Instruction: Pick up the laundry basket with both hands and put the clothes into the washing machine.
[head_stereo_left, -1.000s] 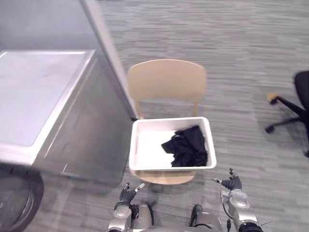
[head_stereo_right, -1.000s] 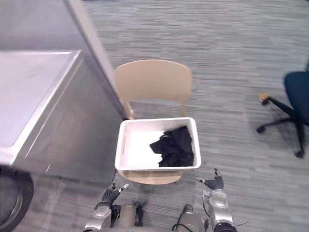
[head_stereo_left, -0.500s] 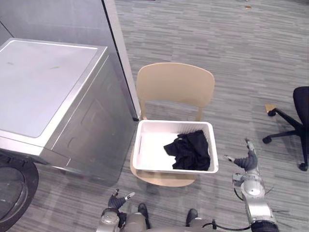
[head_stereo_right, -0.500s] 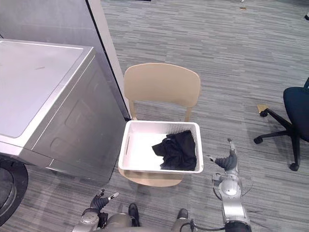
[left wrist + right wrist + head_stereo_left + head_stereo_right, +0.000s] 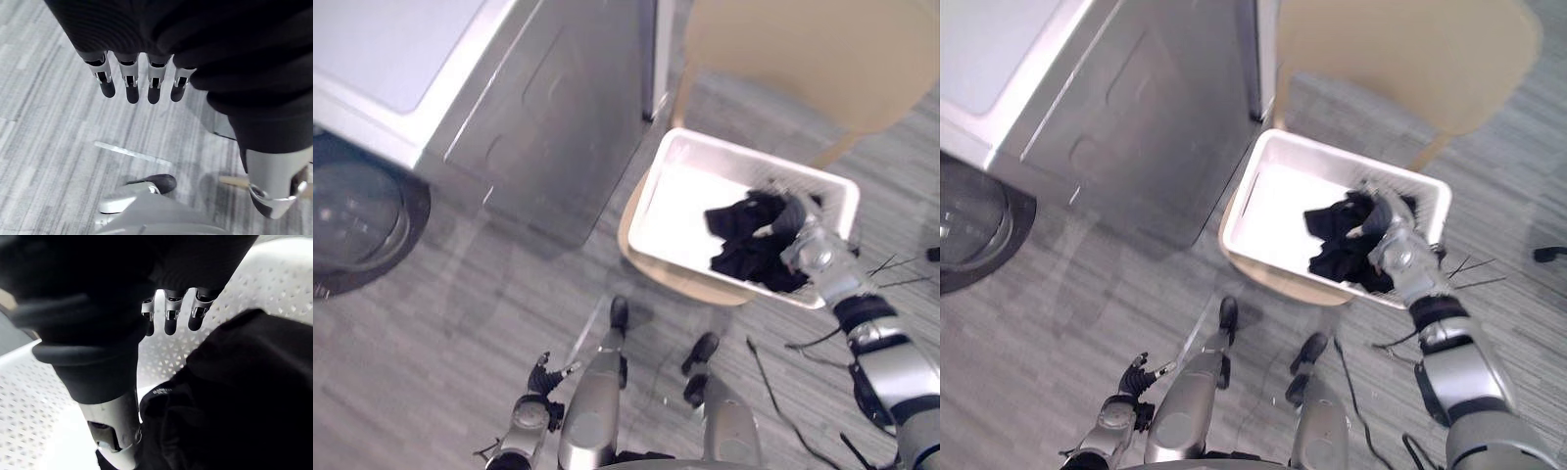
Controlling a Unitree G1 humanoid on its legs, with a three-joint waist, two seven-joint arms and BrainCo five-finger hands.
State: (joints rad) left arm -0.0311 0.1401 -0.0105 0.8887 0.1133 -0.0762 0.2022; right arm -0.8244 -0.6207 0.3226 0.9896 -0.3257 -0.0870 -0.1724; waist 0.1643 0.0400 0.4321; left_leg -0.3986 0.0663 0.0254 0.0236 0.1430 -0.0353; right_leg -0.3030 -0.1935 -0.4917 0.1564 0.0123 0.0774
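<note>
Laundry basket (image 5: 677, 201) sits on chair (image 5: 803, 44) beside washing machine (image 5: 548, 108), black clothes (image 5: 744, 240) inside; right hand (image 5: 803, 247) hovers over them, fingers straight and empty, apparently seeking the clothes, while left hand (image 5: 540, 380) hangs low, fingers relaxed.

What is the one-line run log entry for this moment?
right hand: open, over black crumpled clothes | left hand: open, low, idle | white perforated plastic laundry basket: on beige wooden chair
</note>
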